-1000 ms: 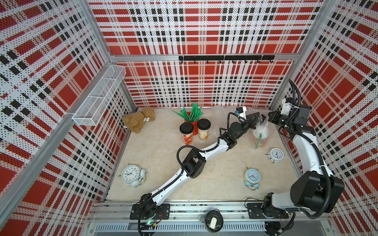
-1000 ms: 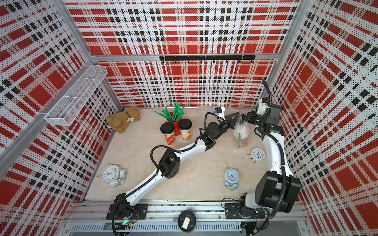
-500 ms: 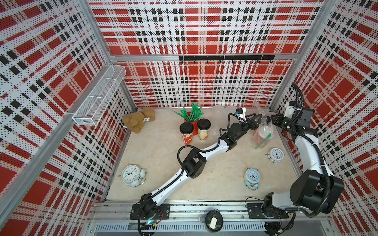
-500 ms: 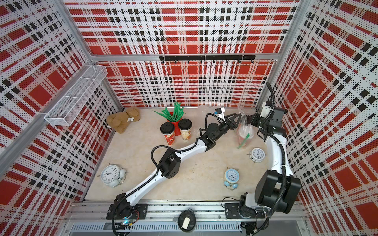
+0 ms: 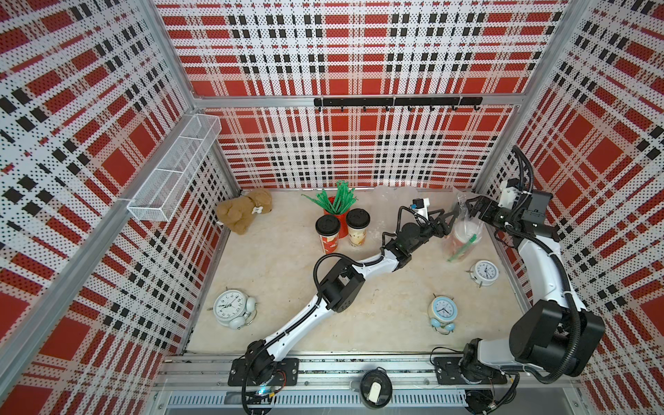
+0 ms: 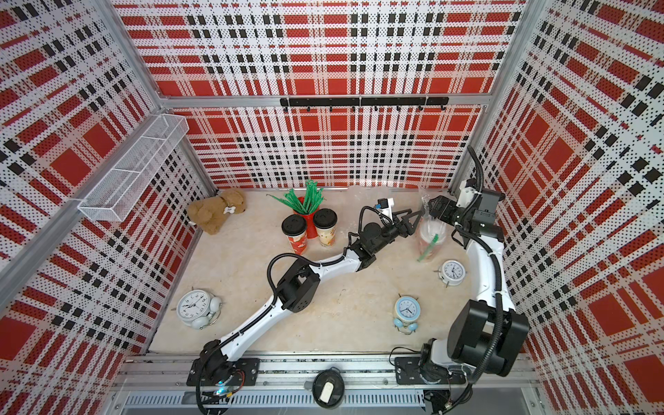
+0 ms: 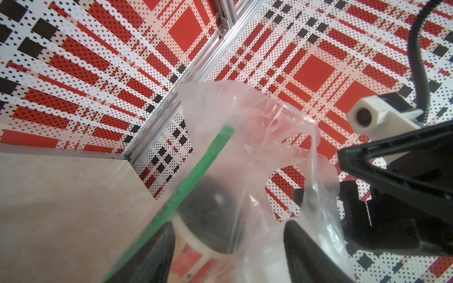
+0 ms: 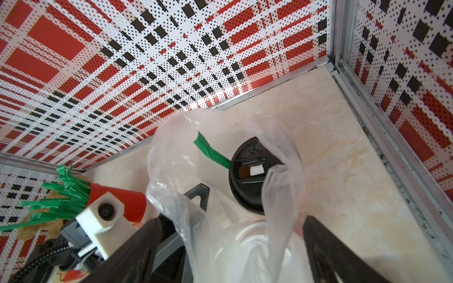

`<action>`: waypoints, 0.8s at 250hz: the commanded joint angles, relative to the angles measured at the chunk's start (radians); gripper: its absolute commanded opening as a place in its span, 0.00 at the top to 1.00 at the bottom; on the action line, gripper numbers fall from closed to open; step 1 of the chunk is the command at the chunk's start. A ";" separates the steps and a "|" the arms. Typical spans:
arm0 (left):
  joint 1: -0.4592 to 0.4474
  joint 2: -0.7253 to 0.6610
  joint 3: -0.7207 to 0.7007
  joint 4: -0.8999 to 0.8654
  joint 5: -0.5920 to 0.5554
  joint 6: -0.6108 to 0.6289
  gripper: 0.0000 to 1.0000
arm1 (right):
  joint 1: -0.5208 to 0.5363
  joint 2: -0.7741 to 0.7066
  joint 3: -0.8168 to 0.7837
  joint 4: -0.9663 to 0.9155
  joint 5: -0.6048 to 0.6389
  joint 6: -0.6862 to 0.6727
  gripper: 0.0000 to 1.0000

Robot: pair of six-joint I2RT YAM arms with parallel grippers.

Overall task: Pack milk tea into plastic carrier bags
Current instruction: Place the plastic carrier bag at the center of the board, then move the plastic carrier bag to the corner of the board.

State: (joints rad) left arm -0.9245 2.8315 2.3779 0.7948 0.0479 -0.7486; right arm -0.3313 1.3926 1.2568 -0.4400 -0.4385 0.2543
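A clear plastic carrier bag (image 5: 463, 233) (image 6: 431, 235) stands on the table near the back right corner. It holds two milk tea cups, one black-lidded (image 8: 252, 176) and one white-lidded (image 8: 257, 241), plus a green straw (image 8: 210, 152). My left gripper (image 5: 452, 221) (image 7: 229, 224) is open, its fingers either side of the bag's top. My right gripper (image 5: 470, 208) (image 8: 232, 219) is open too, with a slack handle loop hanging between its fingers. Two more black-lidded milk tea cups (image 5: 327, 233) (image 5: 357, 228) stand mid-table. A second clear bag (image 5: 391, 194) lies by the back wall.
A red holder of green straws (image 5: 337, 203) stands behind the two free cups. A teddy bear (image 5: 244, 213) sits at the back left. Three alarm clocks (image 5: 231, 309) (image 5: 442, 312) (image 5: 484, 273) stand on the table. The side wall lies just right of the bag.
Both grippers have gone from shut on the bag's handles to open. The right gripper came down, and the bag has slackened and settled onto the table.
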 commanded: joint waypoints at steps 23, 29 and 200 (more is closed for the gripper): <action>0.015 -0.145 -0.081 0.134 0.036 0.006 0.31 | -0.002 -0.089 0.049 -0.046 0.040 -0.036 0.00; 0.016 -0.156 -0.096 0.140 0.040 0.008 0.32 | -0.003 -0.096 0.054 -0.055 0.045 -0.039 0.00; 0.137 -0.553 -0.462 -0.271 0.271 0.116 0.49 | 0.020 -0.098 0.203 -0.402 0.098 -0.213 0.00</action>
State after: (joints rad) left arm -0.7948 2.3543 1.8954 0.7601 0.2203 -0.7002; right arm -0.3264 1.2575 1.4277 -0.7620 -0.3626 0.1116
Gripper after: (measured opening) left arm 0.523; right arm 0.998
